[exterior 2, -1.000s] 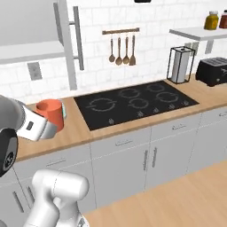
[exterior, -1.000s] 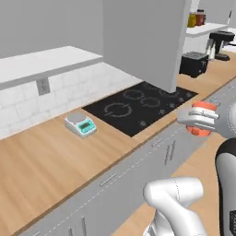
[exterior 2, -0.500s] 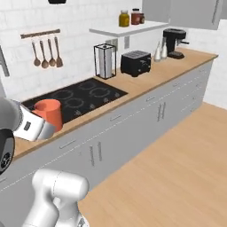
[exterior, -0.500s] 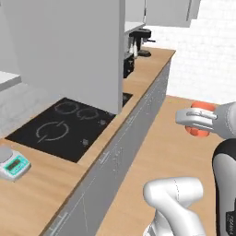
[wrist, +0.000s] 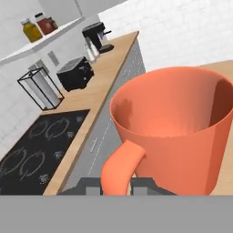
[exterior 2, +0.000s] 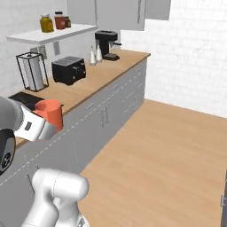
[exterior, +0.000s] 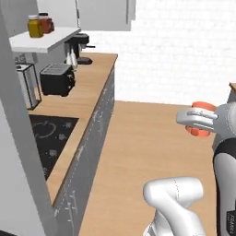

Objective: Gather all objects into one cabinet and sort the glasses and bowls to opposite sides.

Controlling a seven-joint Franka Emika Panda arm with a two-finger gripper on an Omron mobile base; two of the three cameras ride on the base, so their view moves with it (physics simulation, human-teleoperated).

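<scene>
The salmon-orange cup (wrist: 175,132) sits upright in your gripper (exterior 2: 42,126), the jaws closed on its handle, so it travels level and nothing tips. You carry it high in front of the arm, apart from the wooden counter (exterior 2: 97,75) with the toaster (exterior 2: 68,70) and coffee machine (exterior 2: 106,43). I judge this is transport toward the grey wall cabinet (exterior 2: 117,13).

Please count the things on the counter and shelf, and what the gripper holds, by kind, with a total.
Cups: 1, the orange cup held in the gripper.
Jars on the shelf: 3.
Toasters: 1.
Coffee machines: 1.
White bottles: 2.
Wire holders: 1.
Total: 9.
</scene>
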